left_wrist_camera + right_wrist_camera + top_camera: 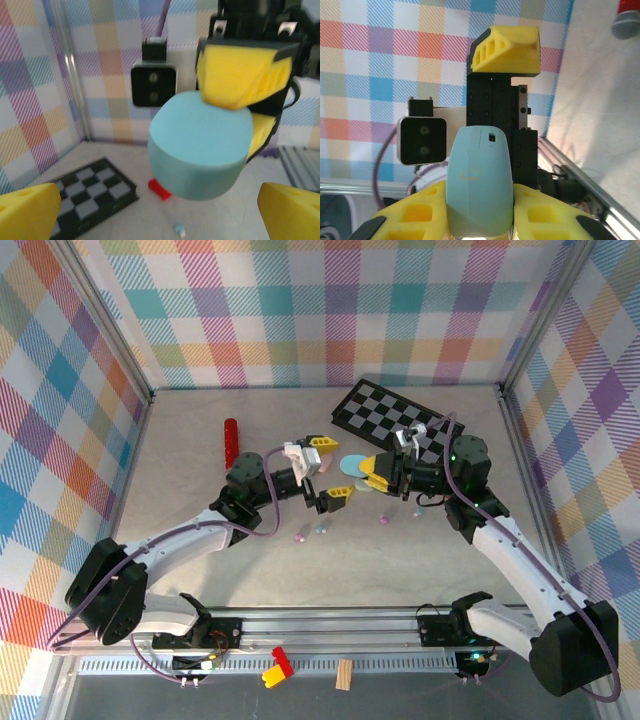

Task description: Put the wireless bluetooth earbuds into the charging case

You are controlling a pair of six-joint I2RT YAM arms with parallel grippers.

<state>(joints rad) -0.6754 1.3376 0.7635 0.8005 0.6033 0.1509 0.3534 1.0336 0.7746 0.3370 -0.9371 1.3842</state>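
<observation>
The case [352,464] is plain pale blue. The fingers [505,50] are yellow on black. The walls [300,310] wear pastel plaid, and the table [190,430] is grey-beige. At 1 o'clock from the case a board [395,415] is chequered black and grey. At 9 o'clock a cylinder [231,442] is red. At 7 o'clock one bud [298,537] is pink, another bud [322,530] perhaps pale blue.
</observation>
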